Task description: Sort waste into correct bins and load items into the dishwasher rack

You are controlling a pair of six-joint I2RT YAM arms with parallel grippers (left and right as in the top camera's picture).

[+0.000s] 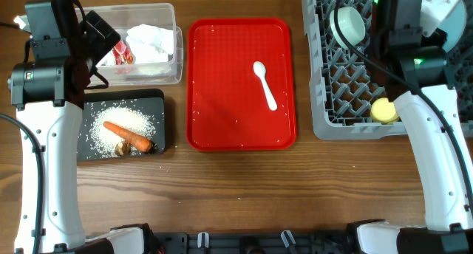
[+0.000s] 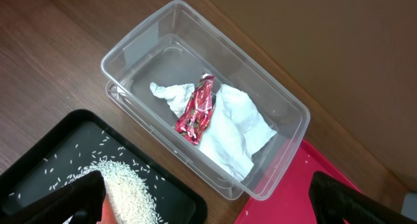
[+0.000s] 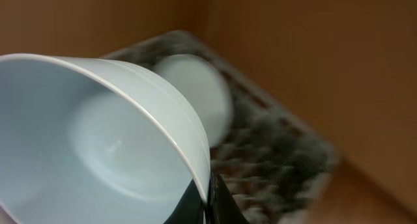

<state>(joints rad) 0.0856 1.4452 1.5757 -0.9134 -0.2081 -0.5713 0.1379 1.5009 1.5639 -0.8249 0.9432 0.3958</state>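
My left gripper [image 2: 208,208] is open and empty. It hovers over the near corner of the clear tub [image 2: 140,38], which holds the crumpled napkin [image 2: 238,129] and the red wrapper [image 2: 199,110]. The black tray [image 1: 159,99] holds rice [image 1: 133,122], the carrot [image 1: 127,134] and a brown scrap [image 1: 123,148]. My right gripper [image 3: 210,195] is shut on the rim of the light blue bowl [image 3: 98,139] and holds it over the grey rack [image 1: 332,125]. In the rack are the mint green bowl [image 1: 349,23] and the yellow cup [image 1: 383,110]. The white spoon [image 1: 264,83] lies on the red tray [image 1: 214,128].
The red tray lies between the bins and the rack. The left arm [image 1: 48,77] stands over the table's left side and the right arm [image 1: 432,128] over the rack's right edge. The plate is not in view.
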